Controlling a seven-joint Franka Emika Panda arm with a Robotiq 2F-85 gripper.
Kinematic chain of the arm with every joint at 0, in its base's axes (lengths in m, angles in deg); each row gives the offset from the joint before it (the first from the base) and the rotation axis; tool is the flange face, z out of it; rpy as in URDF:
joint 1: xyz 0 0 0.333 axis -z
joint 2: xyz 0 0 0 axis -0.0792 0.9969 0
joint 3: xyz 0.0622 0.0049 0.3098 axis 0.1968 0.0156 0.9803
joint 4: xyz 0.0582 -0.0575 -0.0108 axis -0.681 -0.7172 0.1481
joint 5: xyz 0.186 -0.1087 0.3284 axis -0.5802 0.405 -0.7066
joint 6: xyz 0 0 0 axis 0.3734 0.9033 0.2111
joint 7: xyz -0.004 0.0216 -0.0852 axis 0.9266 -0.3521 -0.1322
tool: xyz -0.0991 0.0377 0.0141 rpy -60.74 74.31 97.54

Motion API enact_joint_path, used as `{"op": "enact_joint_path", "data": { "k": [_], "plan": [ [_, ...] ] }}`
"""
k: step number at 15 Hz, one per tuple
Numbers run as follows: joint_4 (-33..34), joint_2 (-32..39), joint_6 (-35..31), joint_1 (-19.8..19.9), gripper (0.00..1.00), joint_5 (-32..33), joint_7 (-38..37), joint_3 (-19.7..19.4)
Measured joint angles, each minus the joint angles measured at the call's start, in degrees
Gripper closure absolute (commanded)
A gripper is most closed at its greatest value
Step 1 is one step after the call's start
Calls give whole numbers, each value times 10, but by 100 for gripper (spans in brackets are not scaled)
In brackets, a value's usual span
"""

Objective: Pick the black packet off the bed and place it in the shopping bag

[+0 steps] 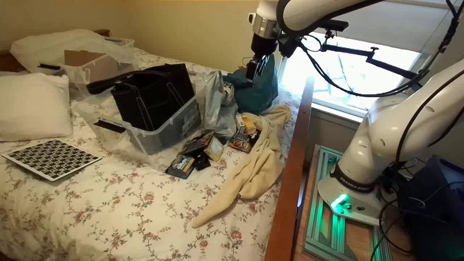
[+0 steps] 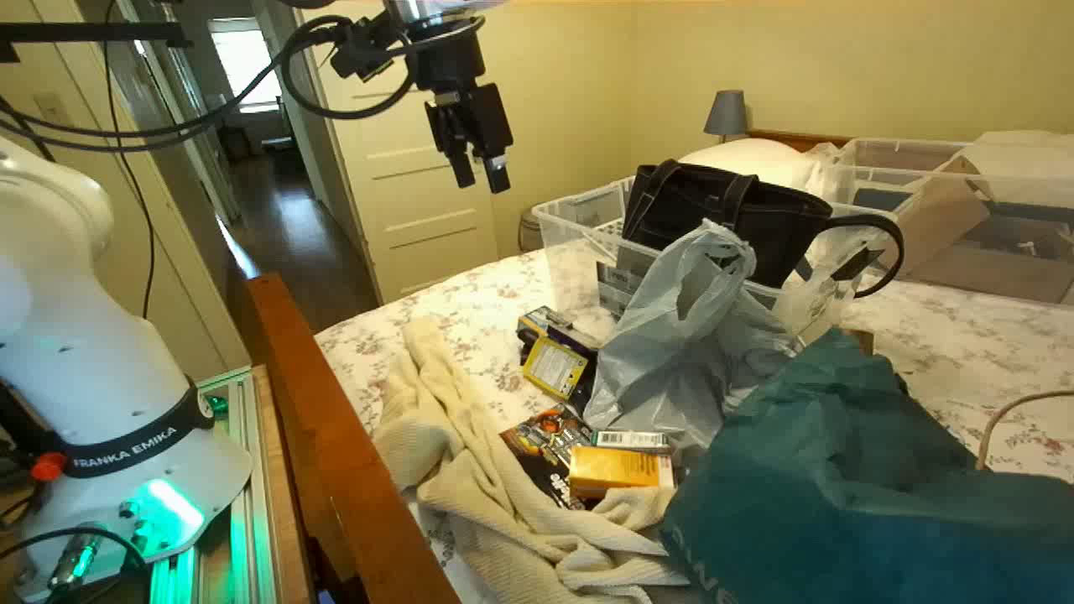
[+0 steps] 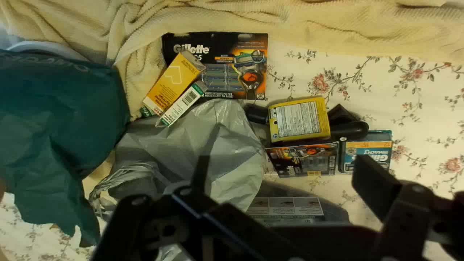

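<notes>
Two black Gillette packets show in the wrist view. A flat black packet [image 3: 235, 78] lies by the cream blanket, its left part under an orange box and a white box. Another black packet [image 3: 304, 159] rests beside the grey plastic bag, against a yellow box; which one the task names I cannot tell. The black shopping bag [image 1: 156, 105] sits tilted in a clear bin, a handle sticking out over the bin's edge, in both exterior views. High above the bed, my gripper [image 2: 482, 179] hangs with its fingers spread and nothing between them. In the wrist view the gripper [image 3: 282, 163] spans the scene, well above the packets.
The clear bin's wall [image 1: 163, 139] surrounds the shopping bag. Beside it stand a grey plastic bag [image 2: 663, 361] and a teal bag [image 2: 839, 470]. A cream blanket [image 2: 478, 470], a yellow box [image 3: 299, 119] and a wooden bed rail [image 1: 293, 174] lie around the packets.
</notes>
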Motion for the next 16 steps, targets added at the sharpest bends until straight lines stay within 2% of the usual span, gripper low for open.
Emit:
{"op": "enact_joint_path", "data": {
  "k": [5, 9, 16],
  "plan": [
    [0, 4, -1, -3, 0, -5, 0, 0],
    [5, 54, -37, -28, 0, -49, -17, 2],
    [49, 206, -96, -34, 0, -100, -198, 17]
  ]
}}
